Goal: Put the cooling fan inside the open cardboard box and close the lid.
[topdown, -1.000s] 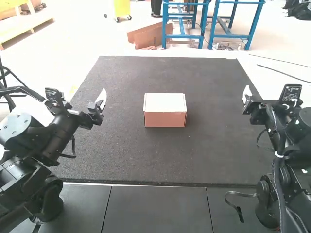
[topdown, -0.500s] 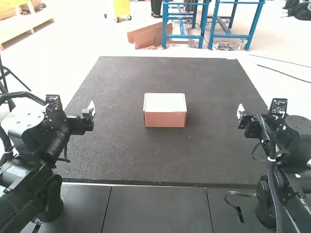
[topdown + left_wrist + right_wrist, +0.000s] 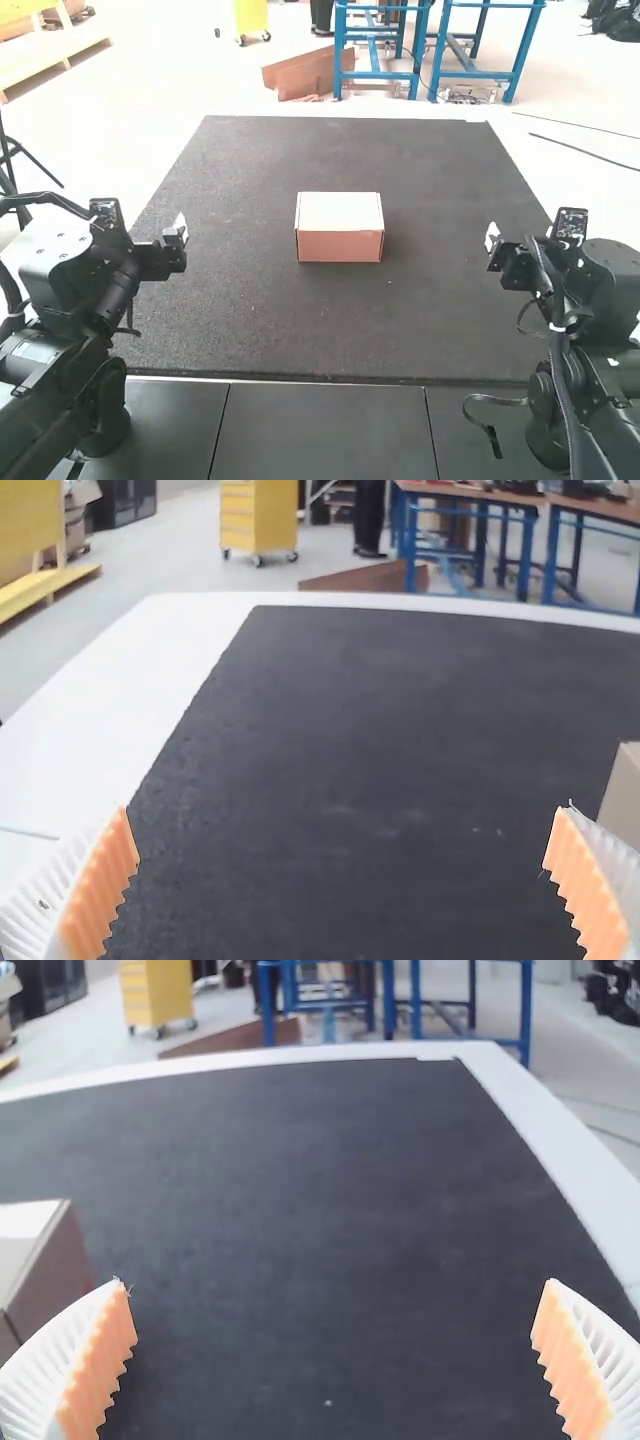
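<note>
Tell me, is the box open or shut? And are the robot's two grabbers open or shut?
cardboard box: lid shut, sitting upright in the middle of the mat, nothing touching it.
left gripper: fingers wide open, holding nothing.
right gripper: fingers wide open, holding nothing.
mat: lying flat.

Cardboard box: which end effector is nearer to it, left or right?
Right, by a little. The right end effector hangs to the right of the cardboard box; the left end effector hangs to its left, slightly farther.
</note>
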You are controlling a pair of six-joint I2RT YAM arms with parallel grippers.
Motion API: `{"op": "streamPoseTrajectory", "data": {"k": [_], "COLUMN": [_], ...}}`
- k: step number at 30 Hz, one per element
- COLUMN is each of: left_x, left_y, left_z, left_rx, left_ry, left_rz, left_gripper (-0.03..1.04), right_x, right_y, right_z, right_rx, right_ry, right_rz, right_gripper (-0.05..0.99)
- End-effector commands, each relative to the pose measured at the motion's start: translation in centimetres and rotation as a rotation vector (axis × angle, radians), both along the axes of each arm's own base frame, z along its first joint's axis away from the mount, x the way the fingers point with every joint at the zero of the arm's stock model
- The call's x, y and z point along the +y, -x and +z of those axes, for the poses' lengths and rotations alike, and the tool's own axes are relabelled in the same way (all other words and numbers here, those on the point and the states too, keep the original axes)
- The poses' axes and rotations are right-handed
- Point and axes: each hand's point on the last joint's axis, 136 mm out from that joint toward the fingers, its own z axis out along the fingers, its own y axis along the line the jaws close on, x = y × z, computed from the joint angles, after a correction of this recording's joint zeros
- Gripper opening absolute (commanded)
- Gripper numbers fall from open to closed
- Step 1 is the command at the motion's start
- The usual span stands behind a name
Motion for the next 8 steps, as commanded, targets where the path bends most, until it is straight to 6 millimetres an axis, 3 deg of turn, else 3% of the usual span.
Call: {"op": "streamPoseTrajectory", "data": {"k": [1, 8], "left_x": [-1.0, -4.5], "left_y": [0.1, 0.6], "left_z": [-0.2, -0.3], "left_rx": [-0.001, 0.002], "left_ry": [-0.042, -0.051], "left_rz": [-0.042, -0.186], "left_gripper": [0.97, 0.97], "right_x": [-0.3, -0.3], "right_y": [0.0, 0.0], "right_z": [-0.1, 0.1], "right_rx": [-0.001, -0.007], "right_ry": [-0.011, -0.013], "right_rz": [-0.013, -0.011], "right_gripper": [0.91, 0.91]}}
